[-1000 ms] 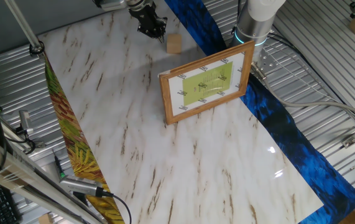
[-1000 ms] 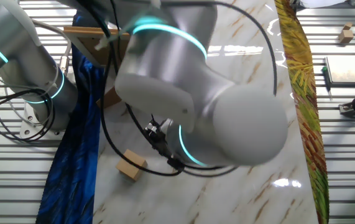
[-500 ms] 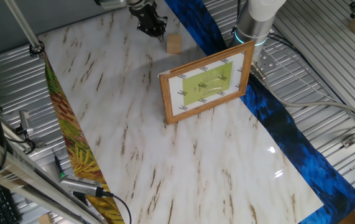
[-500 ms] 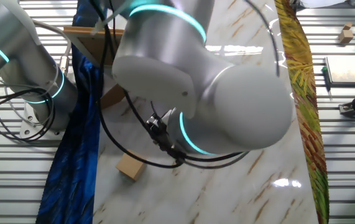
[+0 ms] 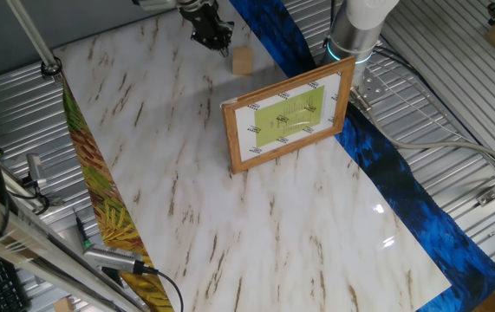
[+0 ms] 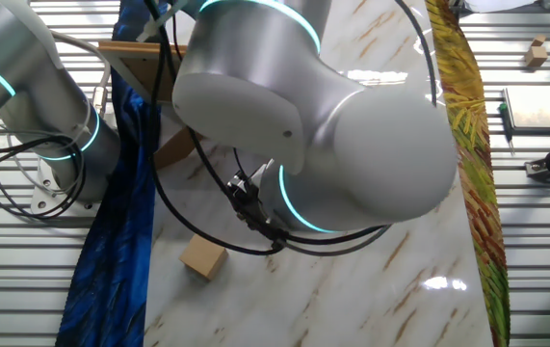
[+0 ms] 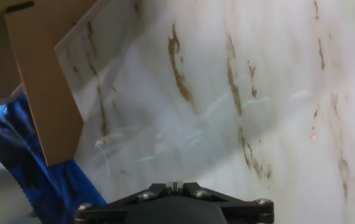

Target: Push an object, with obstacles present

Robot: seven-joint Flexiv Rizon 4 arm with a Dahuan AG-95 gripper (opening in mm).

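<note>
One fixed view: a wooden block lies near the tabletop's far corner, beside a blue cloth. The gripper hangs just beside the block; I cannot tell whether it is clenched. A picture frame stands mid-tabletop. The other fixed view: the gripper shows beneath the arm. Hand view: marble and a tan wooden face.

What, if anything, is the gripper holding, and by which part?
Nothing is held: the gripper hovers beside the wooden block, apart from it.
</note>
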